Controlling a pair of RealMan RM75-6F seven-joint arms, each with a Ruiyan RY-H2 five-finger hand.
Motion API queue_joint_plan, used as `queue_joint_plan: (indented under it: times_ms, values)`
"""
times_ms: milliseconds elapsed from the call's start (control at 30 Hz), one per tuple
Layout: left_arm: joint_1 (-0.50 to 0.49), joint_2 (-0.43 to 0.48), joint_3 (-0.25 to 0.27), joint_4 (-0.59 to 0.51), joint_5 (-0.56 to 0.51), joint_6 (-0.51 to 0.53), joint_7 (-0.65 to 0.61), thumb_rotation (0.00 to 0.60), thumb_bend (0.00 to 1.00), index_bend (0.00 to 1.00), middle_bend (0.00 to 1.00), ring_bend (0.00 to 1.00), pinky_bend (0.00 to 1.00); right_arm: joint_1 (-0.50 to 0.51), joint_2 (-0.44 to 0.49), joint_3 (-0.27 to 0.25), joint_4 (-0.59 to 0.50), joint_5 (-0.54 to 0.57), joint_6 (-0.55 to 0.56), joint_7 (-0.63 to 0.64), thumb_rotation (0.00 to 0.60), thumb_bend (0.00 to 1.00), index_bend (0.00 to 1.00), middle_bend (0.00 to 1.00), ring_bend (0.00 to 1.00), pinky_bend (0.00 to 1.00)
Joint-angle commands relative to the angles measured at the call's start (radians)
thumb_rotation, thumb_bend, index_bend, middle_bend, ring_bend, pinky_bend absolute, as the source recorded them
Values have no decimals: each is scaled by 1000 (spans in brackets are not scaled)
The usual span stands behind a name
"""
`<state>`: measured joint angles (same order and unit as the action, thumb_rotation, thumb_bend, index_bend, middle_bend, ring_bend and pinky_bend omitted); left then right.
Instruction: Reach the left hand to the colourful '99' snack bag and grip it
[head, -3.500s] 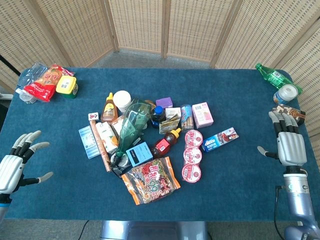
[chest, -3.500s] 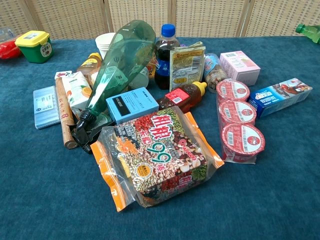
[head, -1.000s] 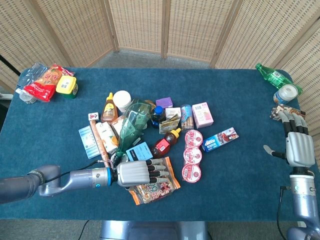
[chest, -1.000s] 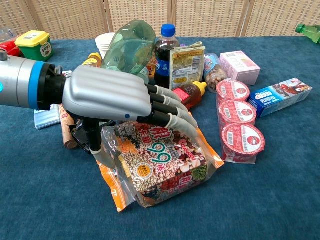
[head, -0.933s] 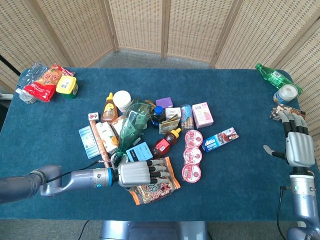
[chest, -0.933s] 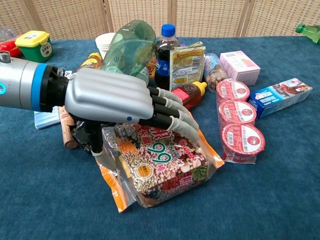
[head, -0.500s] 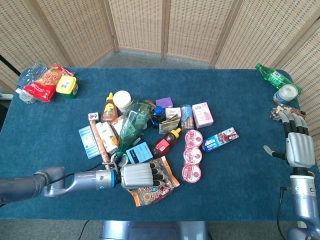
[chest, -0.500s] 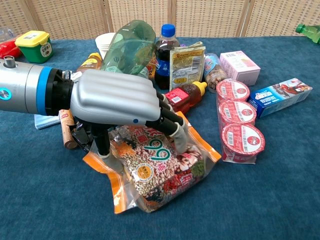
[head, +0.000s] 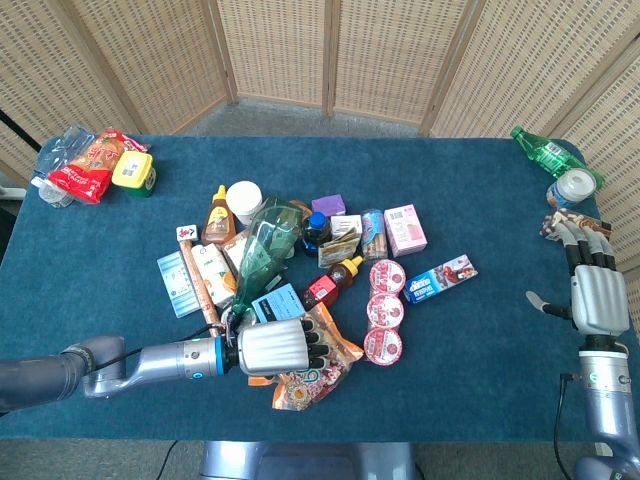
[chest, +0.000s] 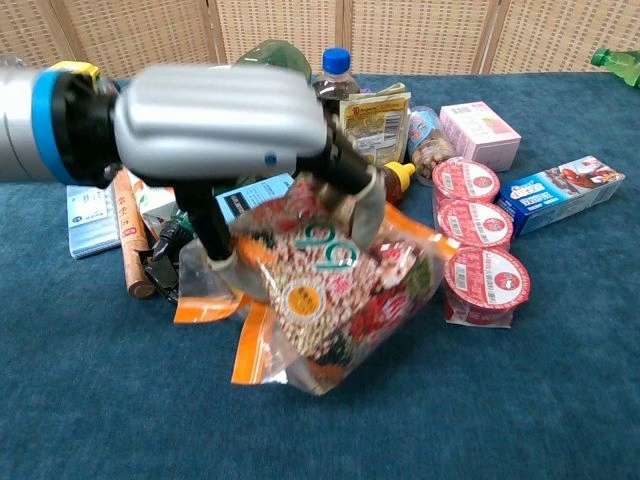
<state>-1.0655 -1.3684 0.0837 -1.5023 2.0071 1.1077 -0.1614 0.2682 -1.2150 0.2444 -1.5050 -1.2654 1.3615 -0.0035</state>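
Gripping the '99' snack bag (chest: 335, 290), the left hand (chest: 215, 125) has its dark fingers (chest: 345, 170) curled over the top of the pack and its thumb against the left side. The bag is glossy clear plastic with orange borders, packed with speckled grains and beans, and it is crumpled and tilted, its upper end raised off the table (head: 470, 340). In the head view the same hand (head: 275, 347) and bag (head: 320, 358) sit near the front edge of the table, at the near end of a heap of groceries.

The right hand (head: 590, 285) rests near the right edge, fingers straight and apart, holding nothing.

Just behind the bag lie a green translucent plastic bottle (head: 265, 250) on its side, a blue carton (head: 275, 300) and a squeeze bottle with a yellow cap (head: 335, 280). Beside the bag on the right stands a row of three round, foil-topped red cups (chest: 475, 240), and further right a long blue box (chest: 560, 192). A pink box (chest: 480, 135) and a dark cola bottle with a blue cap (chest: 335, 85) stand further back.

A napped, deep blue cloth covers the table. Woven wicker screens (head: 330, 55) in pale wooden frames close off the room behind it.
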Motion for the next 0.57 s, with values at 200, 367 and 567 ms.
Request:
queue_joint_plan:
  times_ms: [200,367,567]
  values:
    - [11,98,-62,-104,-30,65,28,600,155,853,762,807,999,-1,1,-2,-4,-2,0,-1,600,50,81,0,0,0]
    - [17,152,-106,-162,-52,99,39,600,157,854,763,806,998,0,1,-2,-4,-3,0,-4,600,50,81,0,0,0]
    - [21,180,-107,-199,-52,81,55,600,156,855,763,807,999,0,0,-3,-5,-5,1,-6,600,49,80,0,0,0]
